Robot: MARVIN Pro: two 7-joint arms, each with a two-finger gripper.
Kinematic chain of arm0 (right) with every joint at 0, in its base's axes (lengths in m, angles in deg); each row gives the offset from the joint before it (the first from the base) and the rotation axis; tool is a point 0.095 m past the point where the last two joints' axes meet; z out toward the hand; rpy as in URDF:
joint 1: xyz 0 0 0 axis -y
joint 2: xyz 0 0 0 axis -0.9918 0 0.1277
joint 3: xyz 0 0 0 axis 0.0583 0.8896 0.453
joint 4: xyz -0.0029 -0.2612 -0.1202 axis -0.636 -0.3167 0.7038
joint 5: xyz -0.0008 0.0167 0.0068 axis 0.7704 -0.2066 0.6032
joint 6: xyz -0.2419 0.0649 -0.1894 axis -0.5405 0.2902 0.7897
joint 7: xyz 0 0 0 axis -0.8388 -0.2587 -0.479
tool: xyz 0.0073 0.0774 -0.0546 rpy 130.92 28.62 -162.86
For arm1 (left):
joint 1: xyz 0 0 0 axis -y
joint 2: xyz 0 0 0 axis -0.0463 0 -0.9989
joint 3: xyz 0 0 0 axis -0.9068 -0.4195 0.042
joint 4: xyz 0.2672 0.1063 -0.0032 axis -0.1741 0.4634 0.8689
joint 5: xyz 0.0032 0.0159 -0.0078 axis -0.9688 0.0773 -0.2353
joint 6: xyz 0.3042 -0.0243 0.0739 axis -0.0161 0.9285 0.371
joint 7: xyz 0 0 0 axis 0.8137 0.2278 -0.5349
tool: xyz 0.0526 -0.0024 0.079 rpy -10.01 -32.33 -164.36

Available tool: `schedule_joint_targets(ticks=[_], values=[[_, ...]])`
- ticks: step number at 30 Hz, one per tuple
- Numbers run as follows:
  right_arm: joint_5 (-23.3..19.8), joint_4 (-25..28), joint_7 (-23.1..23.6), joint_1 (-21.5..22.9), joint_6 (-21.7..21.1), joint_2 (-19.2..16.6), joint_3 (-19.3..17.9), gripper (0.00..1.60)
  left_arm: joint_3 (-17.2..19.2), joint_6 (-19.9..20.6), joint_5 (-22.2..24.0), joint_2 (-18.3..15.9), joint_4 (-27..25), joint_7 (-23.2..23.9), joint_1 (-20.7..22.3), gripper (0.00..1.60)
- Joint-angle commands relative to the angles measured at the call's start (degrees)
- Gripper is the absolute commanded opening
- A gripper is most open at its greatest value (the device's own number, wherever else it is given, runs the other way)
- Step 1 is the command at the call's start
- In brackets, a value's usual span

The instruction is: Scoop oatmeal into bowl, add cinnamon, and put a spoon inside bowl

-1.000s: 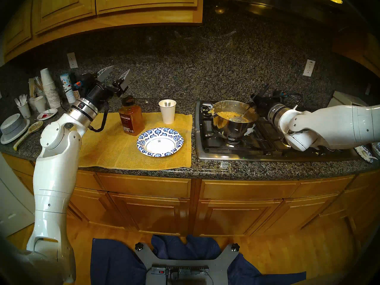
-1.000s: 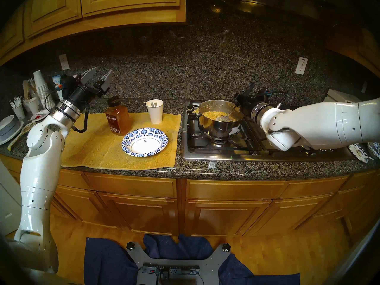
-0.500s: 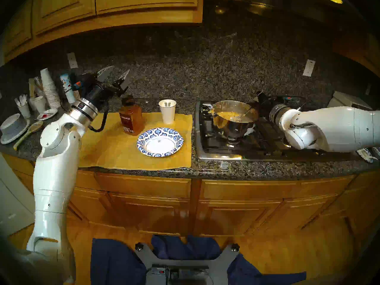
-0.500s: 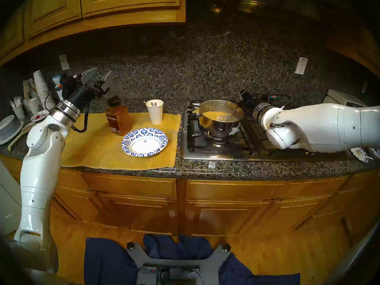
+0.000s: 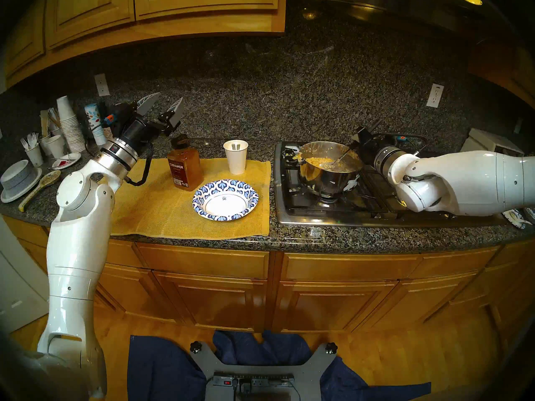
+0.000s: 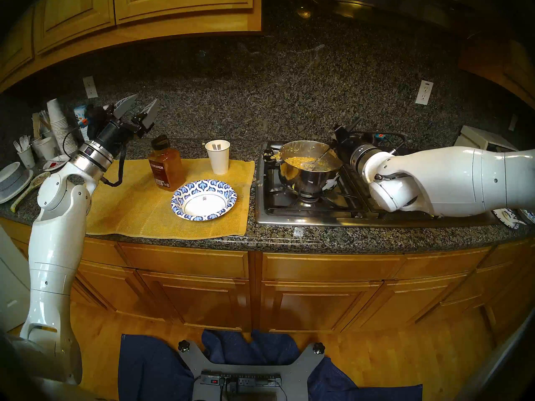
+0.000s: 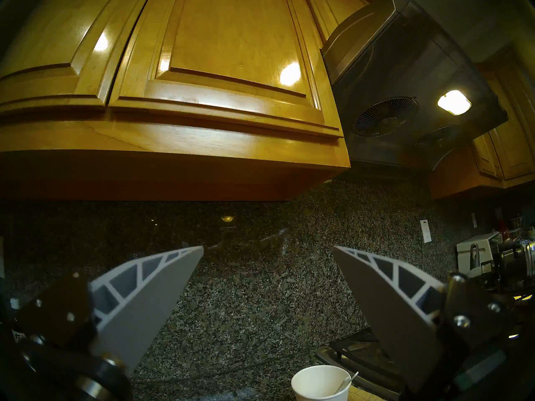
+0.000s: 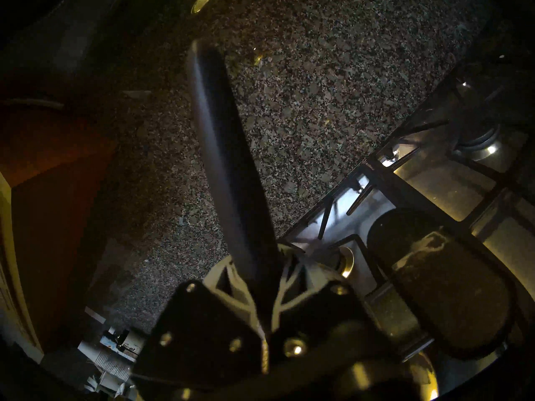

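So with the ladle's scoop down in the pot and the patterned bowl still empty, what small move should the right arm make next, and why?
Probably lift the ladle out of the pot. The right gripper is shut on its dark handle, the scoop sits in the oatmeal, and the bowl on the yellow mat holds nothing.

I see a polished, mirror-bright metal pot (image 5: 330, 176) on a brushed steel stove (image 5: 333, 218), its grates matt black. The counter (image 5: 318, 241) is glossy speckled granite. A coarse-woven yellow cloth (image 5: 162, 209) lies under the patterned paper bowl (image 5: 225, 200) and the clear plastic cinnamon (image 5: 184, 167) bottle. The cabinets (image 7: 202, 73) are varnished, shiny wood.
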Motion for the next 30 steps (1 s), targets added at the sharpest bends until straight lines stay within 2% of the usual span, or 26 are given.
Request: schedule_joint_targets(ticks=[1, 6, 17, 19, 30], values=[[0.2, 0.1, 1.5, 1.4, 0.8, 0.4, -3.6, 0.0, 0.3, -0.5, 0.5, 0.0, -1.3, 0.1, 1.7, 1.6], [0.2, 0.0, 1.1, 1.3, 0.9, -0.2, -4.3, 0.0, 0.3, -0.5, 0.5, 0.0, -1.3, 0.1, 1.7, 1.6], [0.2, -1.6, -0.9, -0.3, -0.6, -4.2, -8.1, 0.0, 0.3, -0.5, 0.5, -0.1, -1.3, 0.0, 1.7, 1.6], [0.2, -1.5, -1.4, -1.0, -1.6, -5.5, -9.8, 0.0, 0.3, -0.5, 0.5, -0.1, -1.3, 0.0, 1.7, 1.6], [0.2, -2.1, -2.7, -4.3, -3.2, -7.7, -14.9, 0.0, 0.3, -0.5, 0.5, -0.1, -1.3, 0.0, 1.7, 1.6]])
